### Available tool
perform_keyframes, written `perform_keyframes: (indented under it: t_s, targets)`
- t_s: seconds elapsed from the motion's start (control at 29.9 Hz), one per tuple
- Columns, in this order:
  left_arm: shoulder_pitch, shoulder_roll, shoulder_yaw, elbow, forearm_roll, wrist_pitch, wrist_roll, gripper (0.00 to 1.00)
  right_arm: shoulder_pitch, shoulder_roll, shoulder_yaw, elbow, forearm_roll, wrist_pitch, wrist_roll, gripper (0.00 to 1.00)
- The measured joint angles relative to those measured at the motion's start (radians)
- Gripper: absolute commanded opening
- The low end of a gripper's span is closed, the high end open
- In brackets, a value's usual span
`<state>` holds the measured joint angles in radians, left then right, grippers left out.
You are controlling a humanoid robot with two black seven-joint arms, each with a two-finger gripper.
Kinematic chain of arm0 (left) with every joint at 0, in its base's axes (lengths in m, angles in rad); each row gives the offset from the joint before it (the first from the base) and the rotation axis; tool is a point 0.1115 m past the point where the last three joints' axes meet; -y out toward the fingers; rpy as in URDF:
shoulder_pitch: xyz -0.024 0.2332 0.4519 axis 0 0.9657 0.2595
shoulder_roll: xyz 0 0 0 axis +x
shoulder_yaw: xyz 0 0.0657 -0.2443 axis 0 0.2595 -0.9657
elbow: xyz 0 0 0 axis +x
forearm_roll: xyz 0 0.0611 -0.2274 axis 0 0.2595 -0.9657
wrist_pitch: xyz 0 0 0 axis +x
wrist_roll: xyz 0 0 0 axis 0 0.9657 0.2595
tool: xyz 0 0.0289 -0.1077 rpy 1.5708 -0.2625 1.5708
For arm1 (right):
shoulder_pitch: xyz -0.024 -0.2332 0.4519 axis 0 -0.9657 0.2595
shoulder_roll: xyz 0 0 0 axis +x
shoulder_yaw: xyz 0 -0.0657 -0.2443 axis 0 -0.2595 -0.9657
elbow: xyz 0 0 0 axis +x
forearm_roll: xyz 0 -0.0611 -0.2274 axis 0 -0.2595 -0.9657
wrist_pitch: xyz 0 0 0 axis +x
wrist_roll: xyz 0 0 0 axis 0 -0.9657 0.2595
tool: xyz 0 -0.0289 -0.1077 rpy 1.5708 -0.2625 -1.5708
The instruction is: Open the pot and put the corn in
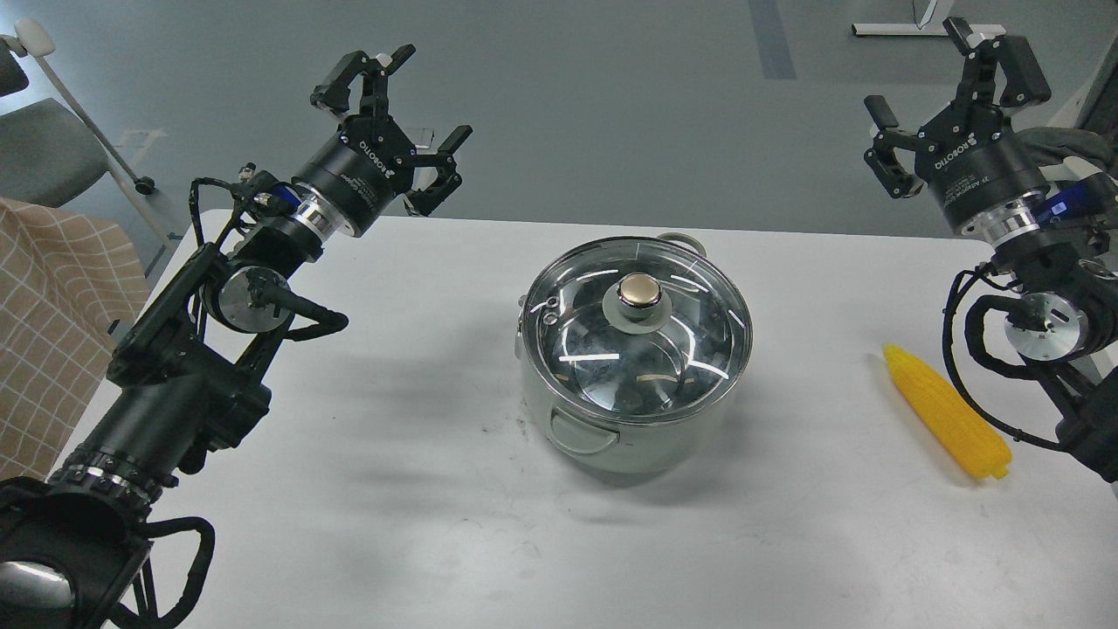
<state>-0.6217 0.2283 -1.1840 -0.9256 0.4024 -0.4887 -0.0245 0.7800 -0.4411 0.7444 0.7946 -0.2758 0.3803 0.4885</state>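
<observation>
Your left gripper (397, 122) and right gripper (948, 96) both spread wide, empty, raised | pot (633, 411) mid-table, glass lid (636, 336) on | corn (948, 411) lies right of it | risk: smooth gold knob (640, 293) slips, lid drops.

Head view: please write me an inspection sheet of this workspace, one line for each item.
Surface: white table, a few small dark marks near the pot.
Job's things: round pale grey-green pot at centre, round glass lid with gold knob on it; bright yellow corn cob lying flat to its right, apart from it.
Clutter: nothing seen.
Grippers: left claw open, raised, empty; right claw open, raised, empty.
Cables: black cables looped along both arms, none touching the pot or corn.
Surroundings: grey floor, chequered beige cloth at left, grey chair behind it.
</observation>
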Motion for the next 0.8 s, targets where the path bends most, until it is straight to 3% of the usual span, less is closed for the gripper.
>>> perform_keyframes:
  t_s: [0.3,0.53,0.7,0.8]
  targets:
    - [-0.022,0.025,0.002,0.03,-0.008,0.0,-0.006,0.98,0.0,0.0,-0.005,-0.035,-0.009,0.002,0.0,1.0]
    - [-0.019,0.022,0.009,0.043,-0.008,0.045,-0.074,0.98,-0.003,0.0,-0.006,-0.039,-0.009,-0.013,0.0,1.0]
    - [-0.016,0.022,0.017,0.025,-0.008,0.12,-0.09,0.98,-0.004,0.002,-0.007,-0.036,-0.009,-0.023,0.0,1.0]
    - [-0.014,0.023,0.023,0.022,0.003,0.131,-0.147,0.98,-0.004,0.002,-0.007,-0.035,-0.009,-0.024,0.0,1.0]
